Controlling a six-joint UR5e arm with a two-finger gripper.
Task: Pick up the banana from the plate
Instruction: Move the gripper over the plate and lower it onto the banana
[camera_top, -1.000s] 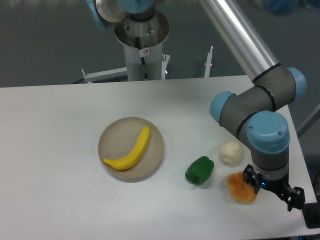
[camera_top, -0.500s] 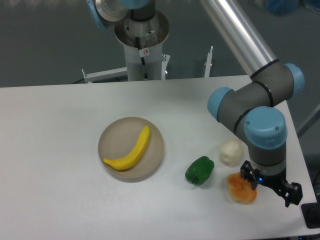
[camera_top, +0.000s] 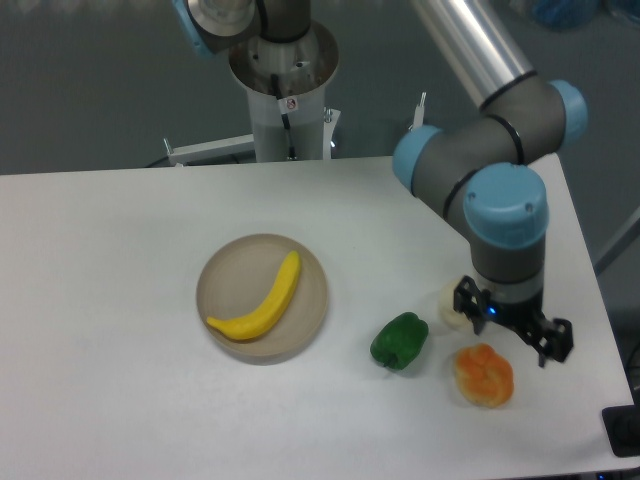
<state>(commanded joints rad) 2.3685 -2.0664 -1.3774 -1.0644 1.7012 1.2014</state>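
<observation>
light: even, bright overhead | shadows: soft, faint | focus: slightly soft | glare: none

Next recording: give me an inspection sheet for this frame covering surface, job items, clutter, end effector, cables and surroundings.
Surface: plain white table, no spills seen.
Job items: curved bright yellow banana lies diagonally on the round beige plate, untouched.
Clutter: dark green pepper-shaped piece, lumpy orange bread roll, and a small off-white lump partly hidden by the arm, all right of the plate.
End effector: black two-finger end effector hangs above the orange bread roll and off-white lump, far from the banana; it is open.
Cables: a thin dark cable runs down the robot's base column.
Surroundings: white metal frame behind the table, dark floor beyond.
</observation>
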